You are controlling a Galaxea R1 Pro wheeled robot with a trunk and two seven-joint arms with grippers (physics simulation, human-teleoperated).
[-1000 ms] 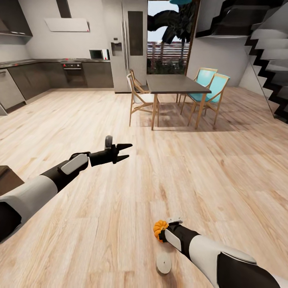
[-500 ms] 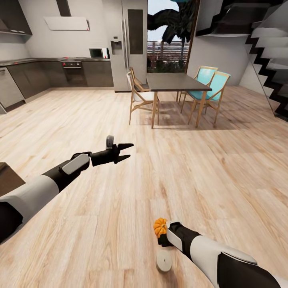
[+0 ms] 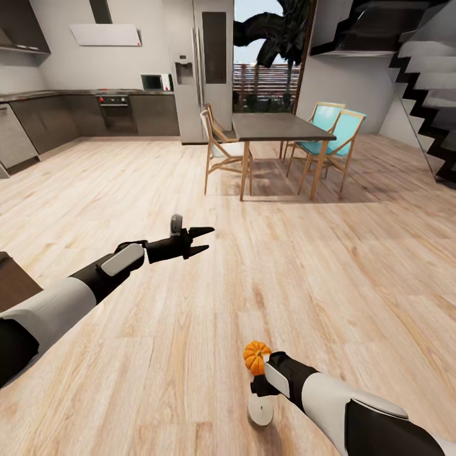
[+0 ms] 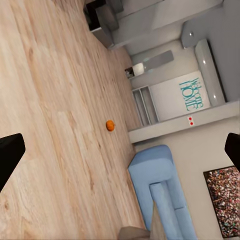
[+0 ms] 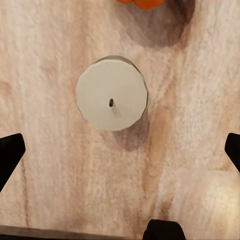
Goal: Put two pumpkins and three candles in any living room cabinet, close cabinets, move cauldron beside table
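1. An open-plan room with a pale wood floor [image 3: 354, 266] is seen from the robot's head, both arms reaching forward over it.
2. The left end effector [image 3: 204, 240] is held out above the floor at mid-room, its two black fingers spread apart with nothing between them.
3. In the left wrist view, those finger tips show at opposite edges of the frame, wide apart. Between them, far off on the floor, lies one small orange pumpkin [image 4: 110, 125], near a light blue sofa [image 4: 160, 192].
4. The right end effector [image 3: 258, 387] hangs low over the floor close to the robot, pointing down.
5. In the right wrist view, its finger tips sit at opposite edges, spread wide and gripping nothing.
6. Directly beneath it stands a candle [image 5: 112, 93], a squat pale grey cylinder upright on the floor, its small dark wick visible at the centre of the top.
7. A second pumpkin [image 3: 256, 356] rests on the floor just beyond the candle [image 3: 259, 412], near it but not touching.
8. Farther back stands a dark tabletop [image 3: 278, 126] on wooden legs, with turquoise chairs [image 3: 329, 136] on one side and a pale wooden chair [image 3: 221, 152] on the other.
9. A kitchen with dark cabinets [image 3: 82, 117] and a tall refrigerator [image 3: 206, 66] lines the far wall, and a staircase [image 3: 424, 95] rises at the right.
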